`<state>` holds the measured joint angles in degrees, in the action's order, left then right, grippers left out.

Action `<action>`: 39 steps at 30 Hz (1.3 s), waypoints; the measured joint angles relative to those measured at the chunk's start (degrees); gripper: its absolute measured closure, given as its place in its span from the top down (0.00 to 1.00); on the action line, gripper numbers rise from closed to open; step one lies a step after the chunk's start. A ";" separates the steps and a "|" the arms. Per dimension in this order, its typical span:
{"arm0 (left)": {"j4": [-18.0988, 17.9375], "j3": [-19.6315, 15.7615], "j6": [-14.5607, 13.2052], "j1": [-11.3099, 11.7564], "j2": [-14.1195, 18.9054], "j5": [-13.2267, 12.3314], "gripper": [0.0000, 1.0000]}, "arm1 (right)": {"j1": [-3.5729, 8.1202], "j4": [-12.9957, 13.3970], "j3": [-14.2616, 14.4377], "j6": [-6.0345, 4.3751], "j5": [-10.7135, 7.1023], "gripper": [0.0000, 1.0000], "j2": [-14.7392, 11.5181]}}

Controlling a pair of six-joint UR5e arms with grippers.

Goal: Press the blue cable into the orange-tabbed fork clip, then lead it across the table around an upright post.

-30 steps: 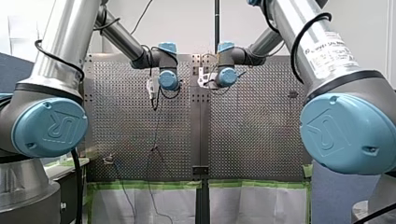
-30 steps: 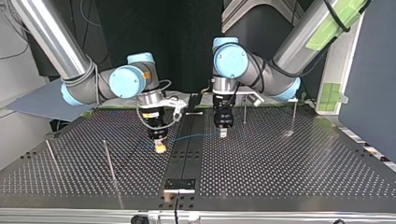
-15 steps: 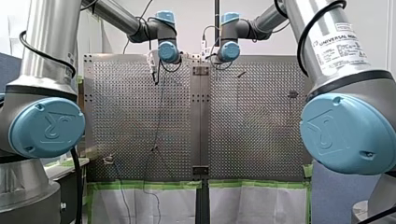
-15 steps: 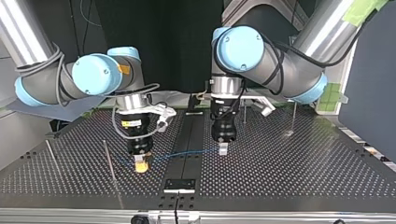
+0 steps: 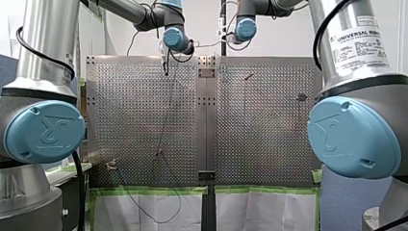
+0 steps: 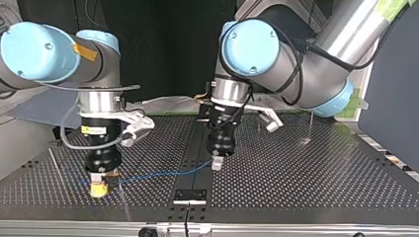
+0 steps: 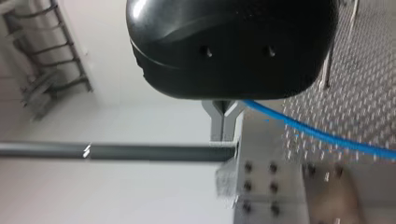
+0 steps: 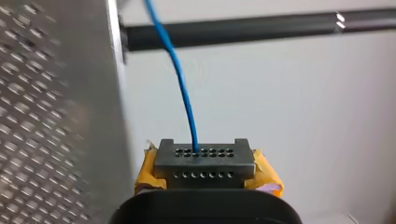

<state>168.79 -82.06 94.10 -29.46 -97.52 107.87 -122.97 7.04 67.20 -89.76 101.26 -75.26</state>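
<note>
Both jaws pinch the blue cable [image 6: 158, 174] — my left gripper [image 6: 216, 164] and my right gripper [image 6: 99, 190] — clipping and routing seem not yet done.

In the left wrist view the black housing [image 7: 233, 42] hides the roots of my left pincer [image 7: 224, 130], the blue cable [image 7: 322, 134] runs out of frame beside it, and the tabletop [image 7: 364, 79] beyond is blurred. In the right wrist view the cable is cut off ahead of my right pincer [image 8: 204, 163]. In the front view a small object [image 5: 111, 164] at the tabletop's 7 o'clock is too small to name.
</note>
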 joint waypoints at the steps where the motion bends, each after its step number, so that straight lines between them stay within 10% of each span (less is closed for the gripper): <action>1: 0.04 0.49 0.20 -0.31 -0.49 -0.49 0.00 | 0.26 -0.12 -0.01 0.05 0.11 0.00 -0.50; 39: 4.49 21.59 2.25 -6.14 -18.07 -3.25 0.00 | 10.69 -1.94 1.37 -0.26 -0.14 0.00 -0.26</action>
<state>173.28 -60.47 96.35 -35.60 -115.60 104.62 -112.28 5.09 68.57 -90.02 101.12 -75.51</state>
